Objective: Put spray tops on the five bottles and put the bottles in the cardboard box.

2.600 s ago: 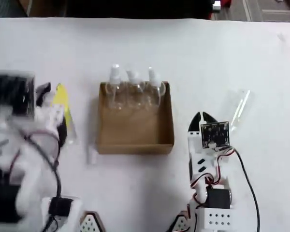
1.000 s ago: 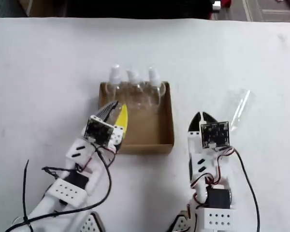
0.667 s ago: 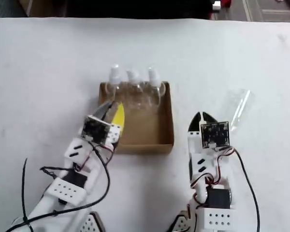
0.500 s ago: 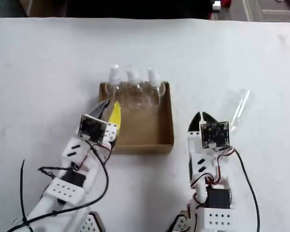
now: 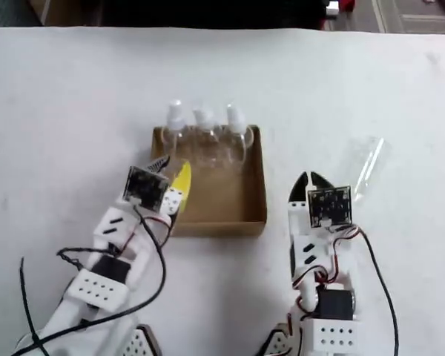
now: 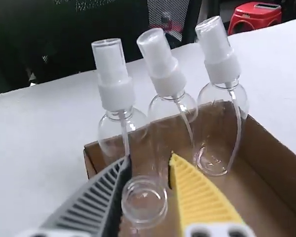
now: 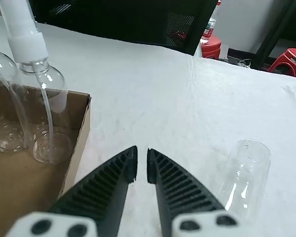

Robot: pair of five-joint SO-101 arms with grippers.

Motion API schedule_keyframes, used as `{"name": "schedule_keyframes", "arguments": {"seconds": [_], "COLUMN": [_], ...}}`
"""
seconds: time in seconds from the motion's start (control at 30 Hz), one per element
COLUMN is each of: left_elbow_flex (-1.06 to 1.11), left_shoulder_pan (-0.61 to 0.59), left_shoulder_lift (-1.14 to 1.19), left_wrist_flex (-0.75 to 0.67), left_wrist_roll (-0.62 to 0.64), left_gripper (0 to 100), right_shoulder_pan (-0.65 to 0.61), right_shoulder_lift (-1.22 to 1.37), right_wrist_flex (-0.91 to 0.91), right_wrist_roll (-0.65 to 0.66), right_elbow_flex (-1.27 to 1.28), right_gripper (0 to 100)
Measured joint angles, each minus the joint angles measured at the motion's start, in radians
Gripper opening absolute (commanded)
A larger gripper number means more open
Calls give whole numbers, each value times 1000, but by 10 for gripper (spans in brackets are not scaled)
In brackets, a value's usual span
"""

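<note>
Hanging over the white counter (image 5: 74, 89), I judged the cardboard box (image 5: 222, 225) the place where trouble would start. Three capped bottles (image 5: 205, 137) stood in a row against the box's far wall, touching one another, their spray tops (image 6: 160, 49) rising above its rim. My left fingers (image 5: 172, 169) were just inside the box's left wall, in front of that row, open around a fourth bottle (image 6: 144, 200) whose neck was open, with no top on it. That was the main risk as I saw it: released there, the bottle would be left in the box unfinished, and fishing it out from beside the row could tip the three over. The clear plastic looked slick and thin too. Squeezed too little, it might slide out; squeezed too hard, it might buckle and twist. My right fingers (image 5: 309, 180) sat just off the box's right wall, almost together and holding nothing, so nothing steadied that bottle. A fifth bottle (image 5: 365, 167), also topless, lay on its side farther right of the box; being round, it might roll away at a nudge from that arm.
</note>
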Motion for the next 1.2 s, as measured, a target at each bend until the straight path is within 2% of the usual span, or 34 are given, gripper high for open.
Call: {"name": "schedule_keyframes", "arguments": {"seconds": [0.13,0.23,0.43,0.53,0.7,0.9,0.97,1.07,1.2], "left_elbow_flex": [-80,-150,-328,-407,-562,-815,-898,-993,-1014], "left_shoulder_pan": [0,0,2,0,-69,-152,-201,-299,-462], "left_shoulder_lift": [0,3,23,23,23,-32,-64,-87,-48], "left_wrist_flex": [143,264,552,632,692,941,1017,1112,1252], "left_wrist_roll": [-2,60,137,143,143,141,100,-29,-160], "left_gripper": [191,216,219,219,248,249,248,248,248], "right_shoulder_pan": [0,0,0,0,0,0,0,0,0], "right_shoulder_lift": [0,0,0,0,0,0,0,0,0], "right_wrist_flex": [0,0,0,0,0,0,0,0,0], "right_wrist_roll": [0,0,0,0,0,0,0,0,0], "right_elbow_flex": [0,0,0,0,0,0,0,0,0], "right_gripper": [24,24,24,24,24,24,24,24,24]}}
